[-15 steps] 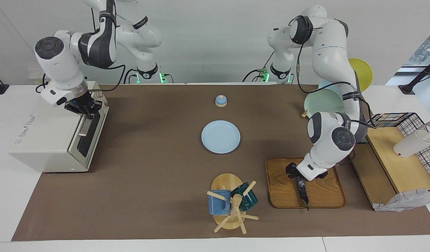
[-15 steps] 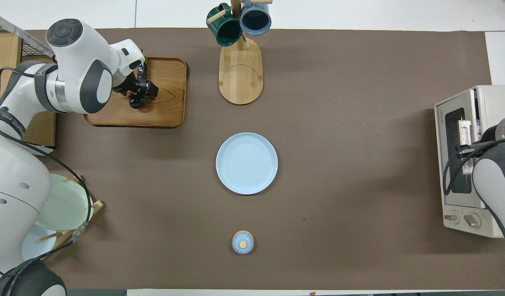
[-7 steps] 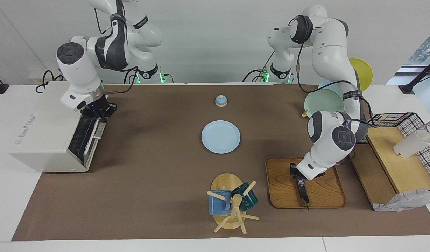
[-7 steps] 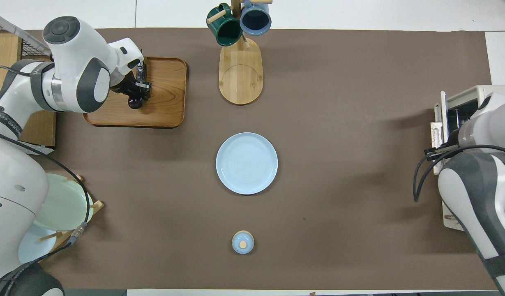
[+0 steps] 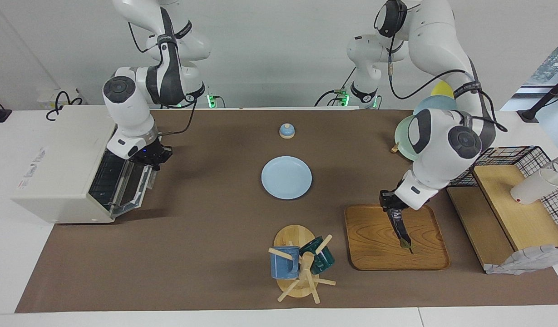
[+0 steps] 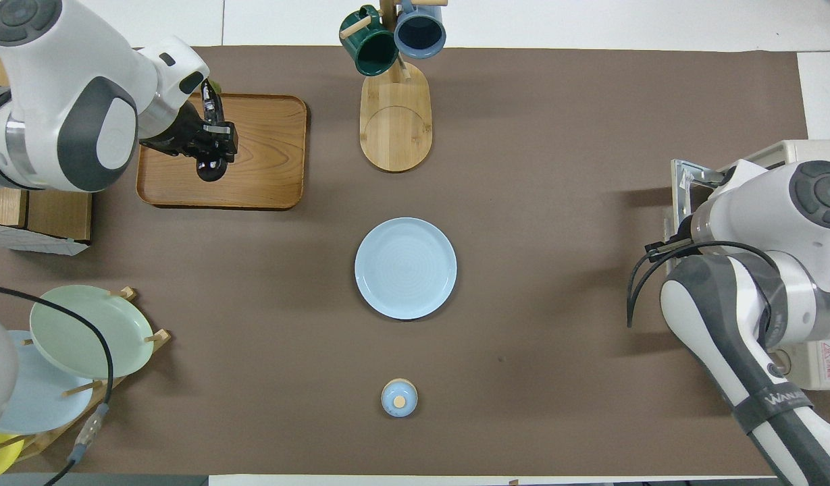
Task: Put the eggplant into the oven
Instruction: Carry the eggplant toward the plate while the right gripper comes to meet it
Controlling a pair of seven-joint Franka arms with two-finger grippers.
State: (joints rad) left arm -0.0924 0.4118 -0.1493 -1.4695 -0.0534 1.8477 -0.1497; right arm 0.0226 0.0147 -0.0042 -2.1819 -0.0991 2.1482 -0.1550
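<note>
Eggplant (image 5: 400,229) clamped in left tool (image 5: 393,210), lifted over tray (image 5: 374,245).

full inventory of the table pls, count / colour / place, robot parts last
eggplant: 1, dark purple, hanging from left pincer over tray
oven: 1, cream, right arm's end, door partly open
tray: 1, wooden, left arm's end
plate: 1, light blue, table centre
knobbed lid: 1, blue, nearer robots than plate
mug tree: 1, wooden, blue and green mugs
plate rack: green, blue, yellow plates
wire basket: 1, black
left pincer: shut on eggplant
right pincer: shut, against oven door
</note>
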